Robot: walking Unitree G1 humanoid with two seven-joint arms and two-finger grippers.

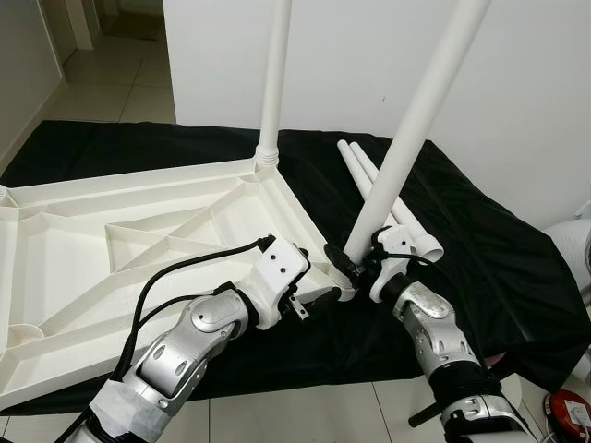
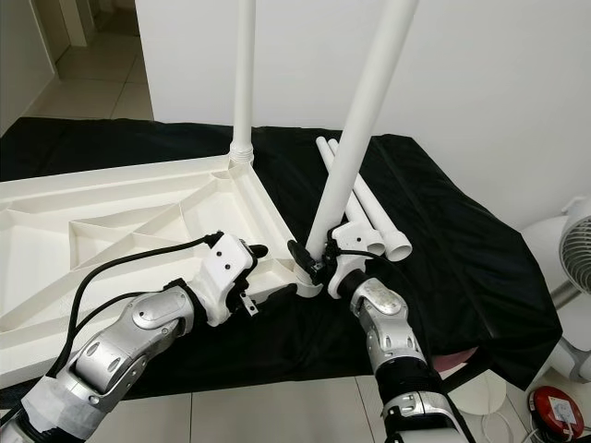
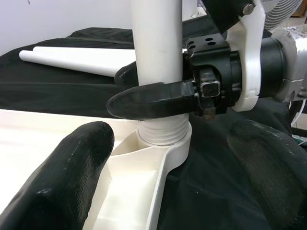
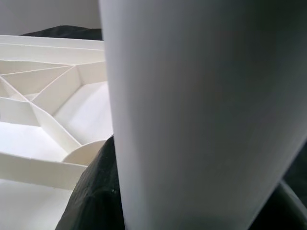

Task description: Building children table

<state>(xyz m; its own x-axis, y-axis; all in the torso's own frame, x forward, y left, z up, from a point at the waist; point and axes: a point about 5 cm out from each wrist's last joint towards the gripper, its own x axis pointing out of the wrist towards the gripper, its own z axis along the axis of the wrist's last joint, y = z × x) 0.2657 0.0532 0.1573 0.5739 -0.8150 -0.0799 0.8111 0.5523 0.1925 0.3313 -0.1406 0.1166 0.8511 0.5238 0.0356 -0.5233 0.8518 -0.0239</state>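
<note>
The right gripper [image 1: 349,263] clamped its fingers on the leg [image 1: 406,148], which stood upright in its socket [image 3: 163,143]; the left gripper [image 1: 319,300], fingers wide, flanked that socket.

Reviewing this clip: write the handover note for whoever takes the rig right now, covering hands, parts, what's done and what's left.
Right hand: shut on the upright leg, low down near its threaded end, which sits at the near corner socket of the upturned tabletop; the thread still shows, so it is not fully home.
Left hand: open, at the tabletop edge beside that socket, holding nothing.
Done: far-corner leg stands upright in its socket.
Spare legs: two lying on the black cloth behind the right hand.
Left: seat and tighten this leg, then fit the two spares at the other corners.
</note>
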